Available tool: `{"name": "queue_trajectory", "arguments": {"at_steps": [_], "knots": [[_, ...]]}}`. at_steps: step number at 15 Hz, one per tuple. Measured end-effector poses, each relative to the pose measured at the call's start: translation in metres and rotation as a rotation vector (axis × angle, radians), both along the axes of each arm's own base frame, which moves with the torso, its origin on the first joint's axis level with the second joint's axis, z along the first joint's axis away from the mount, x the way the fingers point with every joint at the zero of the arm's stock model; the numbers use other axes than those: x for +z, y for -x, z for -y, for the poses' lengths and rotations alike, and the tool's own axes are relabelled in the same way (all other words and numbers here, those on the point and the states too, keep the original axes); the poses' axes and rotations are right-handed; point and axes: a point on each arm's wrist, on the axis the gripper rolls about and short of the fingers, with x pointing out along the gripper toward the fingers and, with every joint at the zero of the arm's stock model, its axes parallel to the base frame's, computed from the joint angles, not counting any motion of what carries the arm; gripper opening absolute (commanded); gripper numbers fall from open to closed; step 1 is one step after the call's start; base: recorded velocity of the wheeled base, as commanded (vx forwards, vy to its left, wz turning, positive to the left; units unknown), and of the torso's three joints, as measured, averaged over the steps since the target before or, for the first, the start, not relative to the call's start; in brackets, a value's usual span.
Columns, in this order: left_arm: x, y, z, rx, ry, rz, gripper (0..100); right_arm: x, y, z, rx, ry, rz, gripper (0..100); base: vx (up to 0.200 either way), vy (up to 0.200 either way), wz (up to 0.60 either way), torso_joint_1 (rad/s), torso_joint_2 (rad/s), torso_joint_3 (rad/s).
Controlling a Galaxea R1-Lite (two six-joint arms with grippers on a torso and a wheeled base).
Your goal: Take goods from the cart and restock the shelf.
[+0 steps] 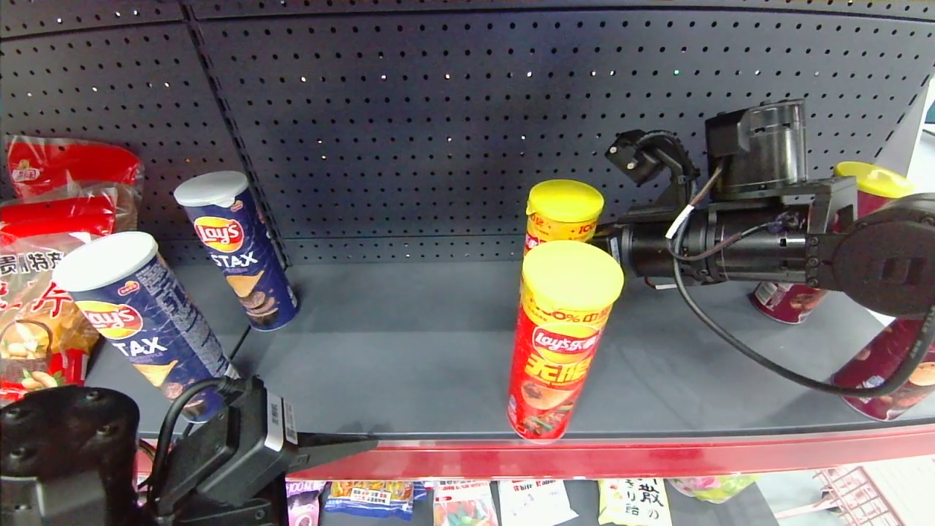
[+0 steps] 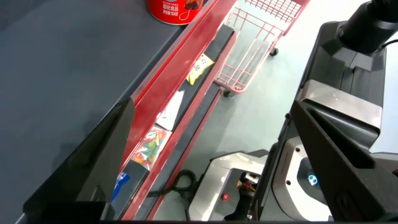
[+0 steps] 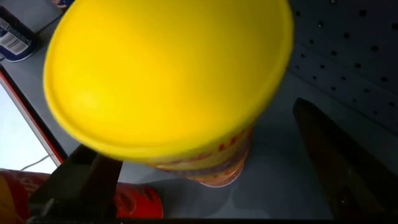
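A: Where to find the back can point(image 1: 561, 212) with the yellow lid?
B: On the shelf point(image 1: 409, 343), right behind the front red can point(image 1: 564, 351). Stands straight up, lid on top.
A: And the right pincer point(image 3: 199, 143)?
B: Sits to the right of the front red can, a bit further back, lying flat and pointing sideways at the back can. Fingers apart, one on each side of it. Not squeezing: a little room on one side.
A: So, tall way up and down, pincer from the side?
B: Yes. Crosses it like a plus sign.
A: And the left pincer point(image 2: 211, 112)?
B: Low down, far to the left of the front red can, by the red front edge of the shelf. Fingers wide apart too, nothing between.
A: Nearer arm?
B: The right one, by a lot.
A: Next job?
B: Hard to say for sure. Looks already set down, so probably time to slide straight back out, away to the right of the front red can. Could also be about to grab.
A: Anything to mind?
B: Yes. Stands very close behind the front red can. Easy to knock both over with one bumped finger, so better to go slow and keep level.
A: More to fetch?
B: Maybe. A pink cart point(image 2: 255, 37) down on the floor, lower than the front red can. Cannot tell what is inside.
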Motion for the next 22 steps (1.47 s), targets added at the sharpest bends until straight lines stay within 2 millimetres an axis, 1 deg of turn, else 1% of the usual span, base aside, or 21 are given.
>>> {"name": "queue_trajectory", "arguments": {"at_steps": [3,6,12,15,18,22], "knots": [[0.000,0.000,0.000,0.000,0.000,0.000,100,0.000,0.004,0.002,-0.007,0.003,-0.003,100,0.000,0.000,0.00,0.000,0.00,0.000],[-0.001,0.000,0.000,0.002,-0.002,-0.004,100,-0.003,0.016,0.009,-0.008,0.011,-0.017,100,0.000,0.000,0.00,0.000,0.00,0.000],[-0.003,-0.012,-0.003,0.077,-0.022,-0.010,100,-0.014,0.055,0.031,-0.054,0.046,-0.046,100,0.000,0.000,0.00,0.000,0.00,0.000],[-0.003,-0.023,0.000,0.111,-0.034,-0.016,100,-0.022,0.085,0.047,-0.080,0.065,-0.060,100,0.000,0.000,0.00,0.000,0.00,0.000],[-0.002,-0.040,0.011,0.138,-0.045,-0.010,100,-0.031,0.119,0.067,-0.113,0.076,-0.056,100,0.000,0.000,0.00,0.000,0.00,0.000],[-0.004,-0.063,0.028,0.149,-0.060,-0.012,100,-0.033,0.168,0.096,-0.184,0.050,0.016,100,0.000,0.000,0.00,0.000,0.00,0.000]]}}
